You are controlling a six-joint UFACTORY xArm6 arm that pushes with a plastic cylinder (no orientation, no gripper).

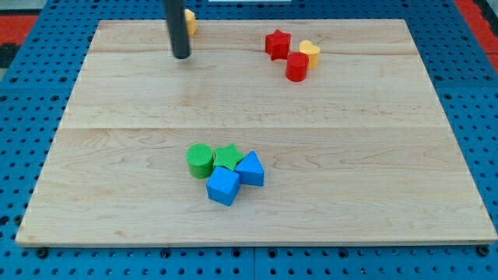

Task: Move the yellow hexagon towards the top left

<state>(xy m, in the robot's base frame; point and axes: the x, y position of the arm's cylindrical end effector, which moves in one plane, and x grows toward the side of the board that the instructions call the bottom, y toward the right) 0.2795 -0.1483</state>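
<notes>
The yellow hexagon (pixel 190 22) lies near the board's top edge, left of centre, and my rod hides most of it. My tip (pixel 181 56) rests on the board just below the hexagon and slightly to its left, close to it; I cannot tell if they touch.
A red star (pixel 277 43), a yellow heart (pixel 310 53) and a red cylinder (pixel 296 67) cluster at the top right. A green cylinder (pixel 200 160), a green star (pixel 227 156), a blue cube (pixel 223 186) and a blue triangular block (pixel 250 169) cluster at bottom centre. The wooden board (pixel 373 140) sits on a blue pegboard.
</notes>
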